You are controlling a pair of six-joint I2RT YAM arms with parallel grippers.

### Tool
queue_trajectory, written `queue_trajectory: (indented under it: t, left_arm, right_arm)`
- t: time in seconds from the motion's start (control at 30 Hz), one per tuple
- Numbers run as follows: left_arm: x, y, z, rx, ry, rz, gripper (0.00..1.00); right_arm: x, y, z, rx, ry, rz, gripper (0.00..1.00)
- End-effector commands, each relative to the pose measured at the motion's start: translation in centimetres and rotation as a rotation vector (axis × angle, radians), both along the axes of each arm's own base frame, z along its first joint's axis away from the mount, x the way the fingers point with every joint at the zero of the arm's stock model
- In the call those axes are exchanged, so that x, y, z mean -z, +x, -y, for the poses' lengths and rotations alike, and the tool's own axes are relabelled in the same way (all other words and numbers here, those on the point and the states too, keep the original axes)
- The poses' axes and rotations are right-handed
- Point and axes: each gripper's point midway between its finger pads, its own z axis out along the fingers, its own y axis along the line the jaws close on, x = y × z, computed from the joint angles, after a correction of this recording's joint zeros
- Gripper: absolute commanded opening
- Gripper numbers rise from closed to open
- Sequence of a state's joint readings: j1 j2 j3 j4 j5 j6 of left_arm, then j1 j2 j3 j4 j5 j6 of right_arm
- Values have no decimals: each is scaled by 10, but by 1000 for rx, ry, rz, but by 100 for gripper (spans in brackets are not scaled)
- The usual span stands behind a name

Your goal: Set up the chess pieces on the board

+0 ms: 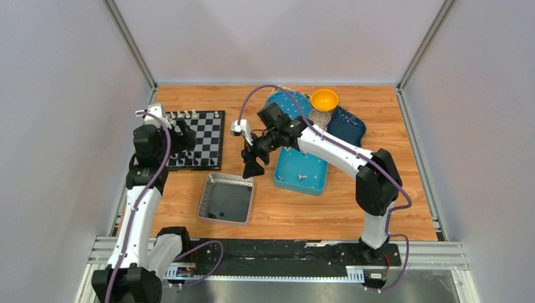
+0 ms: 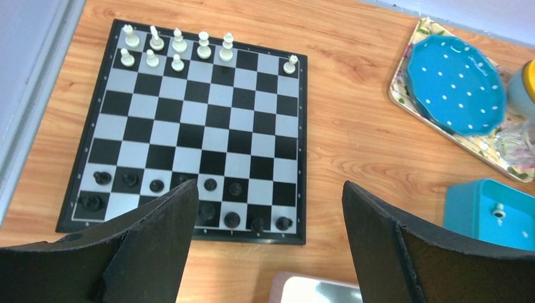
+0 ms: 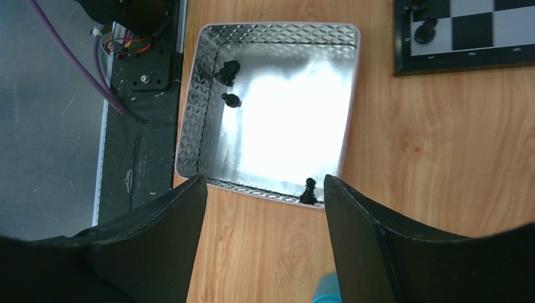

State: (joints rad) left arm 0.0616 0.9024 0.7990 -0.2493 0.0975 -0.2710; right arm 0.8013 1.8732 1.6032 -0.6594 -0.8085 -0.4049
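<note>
Nine cream chessmen [image 2: 204, 45] on one board [image 2: 208, 120]

The wooden table [image 1: 391, 202] bears five things directly. The board [image 1: 205, 136] lies flat at ten o'clock, near the left edge. A silver metal tray [image 1: 205, 199] sits at seven o'clock, a strip of bare wood between it and the board. A light-blue rectangular tub [image 1: 315, 165] lies about the centre, at two o'clock of the metal tray. A flower-patterned serving tray [image 2: 399, 79] rests at one o'clock, by the far edge
</note>
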Motion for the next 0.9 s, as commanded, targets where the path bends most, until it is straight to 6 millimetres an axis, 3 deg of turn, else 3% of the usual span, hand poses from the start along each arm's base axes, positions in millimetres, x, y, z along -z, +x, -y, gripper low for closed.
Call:
queue_trajectory:
  t: [0.0, 0.03, 0.1, 0.27, 0.4, 0.53, 0.63, 0.87]
  left_arm:
    - [-11, -20, 16, 53, -82, 30, 90]
    - [-8, -26, 20, 69, -92, 13, 91]
    - [-10, -36, 24, 79, -109, 19, 90]
    - [-10, -59, 36, 123, -154, 6, 90]
    - [-13, -74, 42, 138, -189, 16, 90]
    - [-11, -83, 42, 115, -219, 24, 90]
    - [-6, -86, 42, 105, -235, 28, 90]
    - [-1, -90, 43, 108, -237, 13, 89]
  right_arm:
    - [-51, 15, 14, 54, 49, 101, 73]
    - [-54, 16, 17, 59, 52, 105, 74]
    - [-65, 20, 25, 87, 54, 113, 87]
    - [-87, 33, 47, 212, 54, 111, 90]
    - [-103, 67, 78, 444, 31, 105, 91]
    - [-118, 103, 117, 710, 5, 236, 92]
    - [-116, 121, 140, 852, -9, 274, 94]
    - [-119, 124, 168, 952, -3, 262, 96]
